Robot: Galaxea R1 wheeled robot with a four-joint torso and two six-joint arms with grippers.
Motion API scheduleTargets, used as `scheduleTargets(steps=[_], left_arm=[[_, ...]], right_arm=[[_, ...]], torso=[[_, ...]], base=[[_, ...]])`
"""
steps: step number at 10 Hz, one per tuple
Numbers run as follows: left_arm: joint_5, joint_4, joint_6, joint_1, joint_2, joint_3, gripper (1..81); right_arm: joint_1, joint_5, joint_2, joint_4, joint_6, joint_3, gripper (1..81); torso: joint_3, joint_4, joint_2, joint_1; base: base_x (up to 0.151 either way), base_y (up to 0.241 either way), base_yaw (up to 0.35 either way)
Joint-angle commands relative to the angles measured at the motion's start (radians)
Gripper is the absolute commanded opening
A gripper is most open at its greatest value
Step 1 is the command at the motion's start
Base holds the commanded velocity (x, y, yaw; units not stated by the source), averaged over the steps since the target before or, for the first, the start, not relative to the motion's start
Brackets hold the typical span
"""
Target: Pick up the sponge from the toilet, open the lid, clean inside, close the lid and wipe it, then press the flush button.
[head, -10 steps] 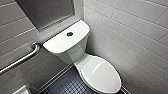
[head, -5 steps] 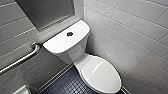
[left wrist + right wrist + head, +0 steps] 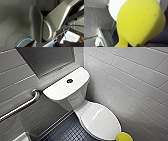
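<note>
The white toilet (image 3: pixel 75 100) stands in the corner with its oval lid (image 3: pixel 100 119) down. The round dark flush button (image 3: pixel 69 80) sits in the middle of the flat tank cover. The yellow sponge (image 3: pixel 124 136) shows at the lower edge of the head view, just past the lid's front rim. It looms large in the right wrist view as the sponge (image 3: pixel 140 22), with my right gripper (image 3: pixel 137 45) shut on its near end and the white lid (image 3: pixel 115 7) behind it. My left gripper is open, close to my own grey body panels.
A steel grab bar (image 3: pixel 22 105) runs along the tiled wall left of the tank. White tiled wall (image 3: pixel 135 84) stands close to the toilet's right side. Dark small-tile floor (image 3: pixel 67 132) lies left of the bowl, with a white object (image 3: pixel 22 137) at the lower left.
</note>
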Motion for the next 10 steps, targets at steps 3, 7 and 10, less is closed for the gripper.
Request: scheduleTargets(steps=[3, 7, 10], left_arm=[[0.099, 0.004, 0.002, 0.022, -0.013, 0.014, 81.1], [0.099, 0.002, 0.001, 0.022, -0.011, 0.013, 81.1], [0.099, 0.001, 0.001, 0.022, -0.005, 0.011, 81.1]], right_arm=[[0.229, -0.214, 0.074, 0.019, 0.073, -0.053, 1.0], [0.411, -0.340, 0.252, 0.021, 0.138, -0.224, 1.0], [0.462, -0.359, 0.324, 0.021, 0.165, -0.306, 1.0]], torso=[[0.000, 0.000, 0.050, -0.030], [0.000, 0.000, 0.082, -0.043], [0.113, 0.000, 0.082, -0.043]], base=[[0.000, 0.000, 0.000], [0.000, 0.000, 0.000], [0.000, 0.000, 0.000]])
